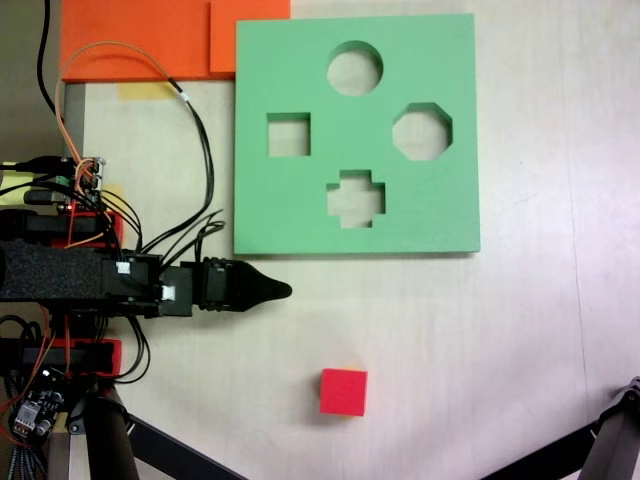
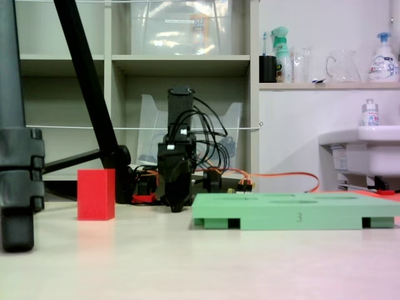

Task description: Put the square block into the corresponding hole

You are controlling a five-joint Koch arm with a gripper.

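The arm lay low and stretched out flat in the top-down fixed view, reaching from the 9 o'clock edge toward the centre, its black foam-wrapped forearm and bundled cables trailing behind it. In the table-level fixed view it faced the camera head-on, folded down with its tip close to the table (image 1: 520, 350).

A small "3" was embossed on the near side wall of the green foam board (image 2: 294, 211); no other writing could be read.

The gripper (image 1: 280, 291) tapered to a single dark point in the top-down view, and head-on (image 2: 178, 203) the jaws were a dark mass, so I cannot tell how far it was open. It held nothing and touched neither block nor board.

The square block (image 1: 344, 391) sat on the table at about 5 o'clock from the gripper tip, well apart from it and from the board. At table level the cube (image 2: 96, 194) stood at 9 o'clock of the arm.

The square hole (image 1: 288, 135) lay in the board's 9 o'clock part, beside the round, octagonal and cross cutouts.
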